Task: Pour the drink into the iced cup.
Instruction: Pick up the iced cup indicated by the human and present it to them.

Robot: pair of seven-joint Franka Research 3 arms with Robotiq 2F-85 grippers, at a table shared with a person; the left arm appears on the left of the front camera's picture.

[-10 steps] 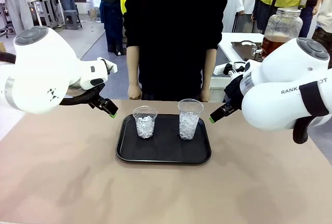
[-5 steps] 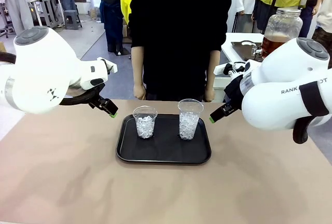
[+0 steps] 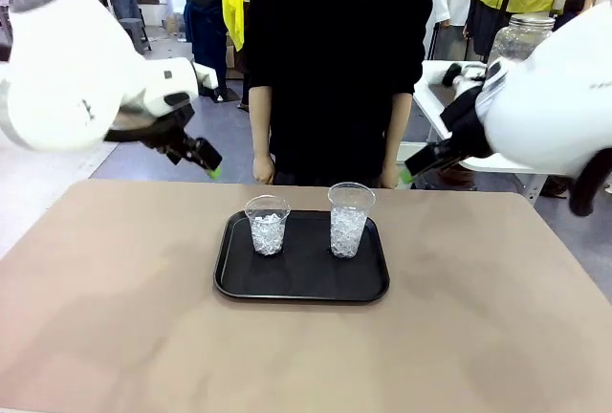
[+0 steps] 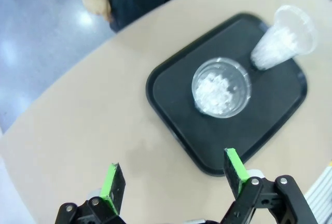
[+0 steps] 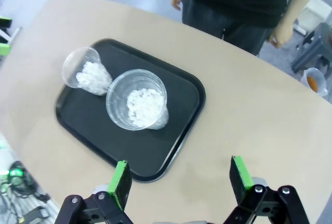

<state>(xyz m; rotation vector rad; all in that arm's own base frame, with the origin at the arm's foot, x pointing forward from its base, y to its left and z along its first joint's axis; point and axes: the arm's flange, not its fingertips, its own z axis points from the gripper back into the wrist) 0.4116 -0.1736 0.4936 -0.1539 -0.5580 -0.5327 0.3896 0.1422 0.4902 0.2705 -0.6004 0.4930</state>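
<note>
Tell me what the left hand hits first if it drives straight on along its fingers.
Probably the bare tan tabletop, just beside the rim of the black rectangular tray; depth is unclear, so the open left hand might clip that rim instead.

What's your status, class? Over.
Left gripper and right gripper open, empty. Shorter iced cup, taller iced cup upright on black tray, ice only. Nothing in the way.

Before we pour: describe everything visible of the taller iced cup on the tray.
The taller cup is clear plastic, tapered, widest at its open rim. It stands upright, white ice cubes filling most of it, short of the rim; no amber liquid inside. It sits on the black tray, far right part, beside the shorter cup without touching it. Only the tray touches it.
</note>
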